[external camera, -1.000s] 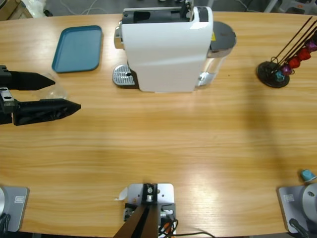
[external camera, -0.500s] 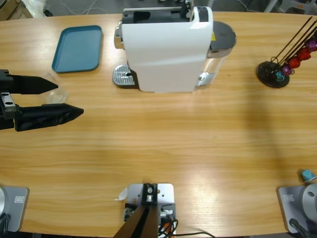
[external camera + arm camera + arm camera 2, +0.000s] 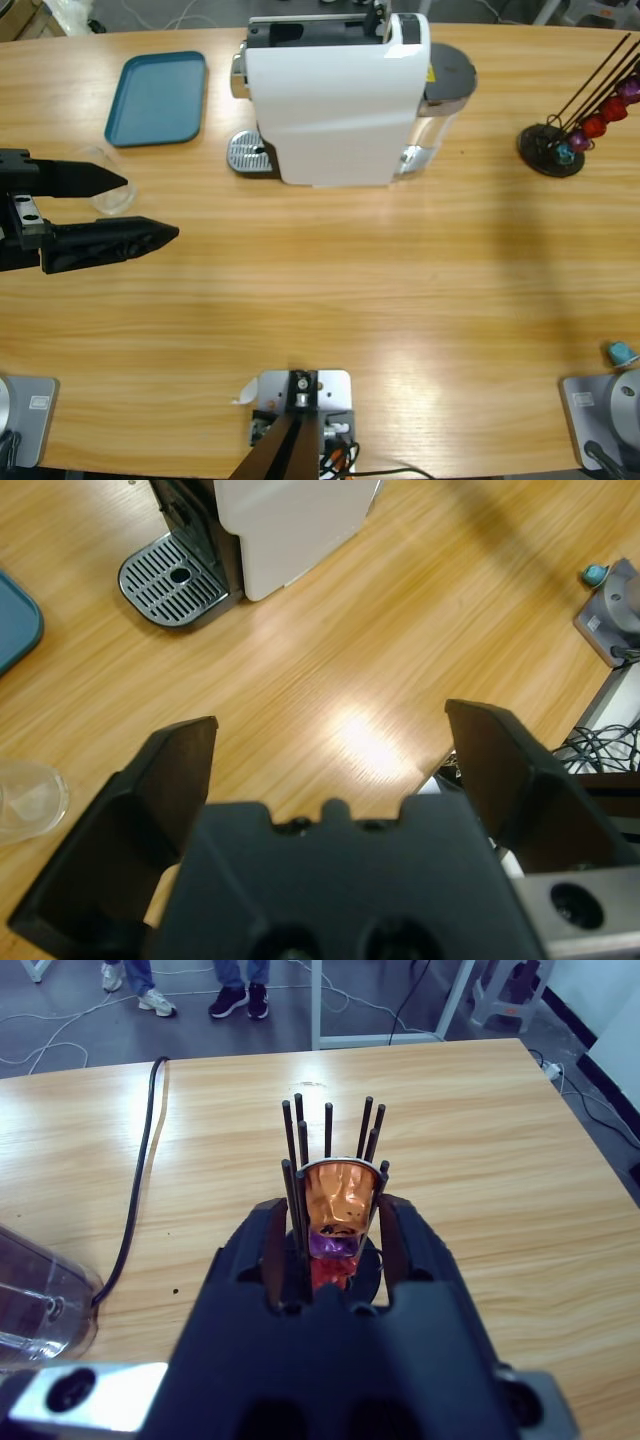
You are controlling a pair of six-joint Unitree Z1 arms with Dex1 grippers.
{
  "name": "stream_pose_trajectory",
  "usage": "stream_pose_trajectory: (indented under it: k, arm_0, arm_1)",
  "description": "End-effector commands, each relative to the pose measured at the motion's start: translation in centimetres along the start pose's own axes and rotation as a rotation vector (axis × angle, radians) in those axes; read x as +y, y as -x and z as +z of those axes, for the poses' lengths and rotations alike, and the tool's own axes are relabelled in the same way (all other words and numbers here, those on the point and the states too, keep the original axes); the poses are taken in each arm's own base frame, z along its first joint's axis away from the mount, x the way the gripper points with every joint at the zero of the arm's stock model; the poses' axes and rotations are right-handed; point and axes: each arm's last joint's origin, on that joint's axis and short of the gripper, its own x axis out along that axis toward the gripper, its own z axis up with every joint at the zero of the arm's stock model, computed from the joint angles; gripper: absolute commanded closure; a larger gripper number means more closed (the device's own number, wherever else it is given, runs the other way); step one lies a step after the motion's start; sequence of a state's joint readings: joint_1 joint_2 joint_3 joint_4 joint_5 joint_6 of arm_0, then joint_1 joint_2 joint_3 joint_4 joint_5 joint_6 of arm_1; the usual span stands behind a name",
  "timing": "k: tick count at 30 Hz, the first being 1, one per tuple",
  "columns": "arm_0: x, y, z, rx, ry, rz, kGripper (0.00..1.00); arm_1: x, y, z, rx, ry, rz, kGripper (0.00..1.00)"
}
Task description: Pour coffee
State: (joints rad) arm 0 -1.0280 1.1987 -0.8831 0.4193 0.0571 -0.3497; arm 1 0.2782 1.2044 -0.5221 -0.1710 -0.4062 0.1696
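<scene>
**Left gripper let go and moved on past the glass**

The coffee, at most a pale shallow film that could hardly be made out, sat in the small clear drinking glass (image 3: 103,193) standing upright on the long wooden table (image 3: 330,290) near its left end. The left wrist view showed that glass (image 3: 30,798) low at the picture's edge, just outside one jaw. The left gripper (image 3: 150,208) hung over that spot with its black jaws spread wide and nothing between them. Over the last second it had slid forward along the table towards the middle, and the glass now lay just outside one jaw, near its tip. That suggested the glass had been set down and no pouring was under way.

Further out stood the big white coffee machine (image 3: 335,100) with its round metal drip grille (image 3: 250,155), and behind the glass the teal rectangular tray (image 3: 158,97).

The right gripper (image 3: 332,1210) looked at the black wire capsule stand (image 3: 330,1160); whether it gripped anything I could not tell
</scene>
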Motion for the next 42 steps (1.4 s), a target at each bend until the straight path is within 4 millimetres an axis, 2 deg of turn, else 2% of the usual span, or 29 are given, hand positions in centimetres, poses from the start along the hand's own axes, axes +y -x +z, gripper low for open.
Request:
stream_pose_trajectory:
  k: [1,14,16,37,39,42]
  arm_0:
    - [0.23,-0.9,-1.17,0.044,0.0,0.016,0.0]
    - [0.31,-0.72,-1.34,0.041,0.002,0.017,0.0]
    - [0.33,-0.68,-1.38,0.04,0.002,0.017,0.0]
    - [0.33,-0.97,-1.79,0.053,0.006,0.013,0.0]
    - [0.3,-0.97,-1.85,0.053,0.006,0.012,0.0]
    - [0.31,-0.94,-2.01,0.055,0.006,0.01,0.0]
  arm_1:
    - [-0.19,-0.99,-1.27,0.061,0.013,-0.026,0.616]
    - [-0.16,-1.1,-1.36,0.067,0.021,-0.028,0.634]
    - [-0.16,-1.09,-1.36,0.066,0.021,-0.028,0.74]
    - [-0.29,-1.0,-1.21,0.051,0.023,-0.048,0.745]
    - [-0.31,-1.0,-1.21,0.051,0.024,-0.053,0.856]
    - [-0.35,-0.96,-1.26,0.051,0.026,-0.056,0.86]
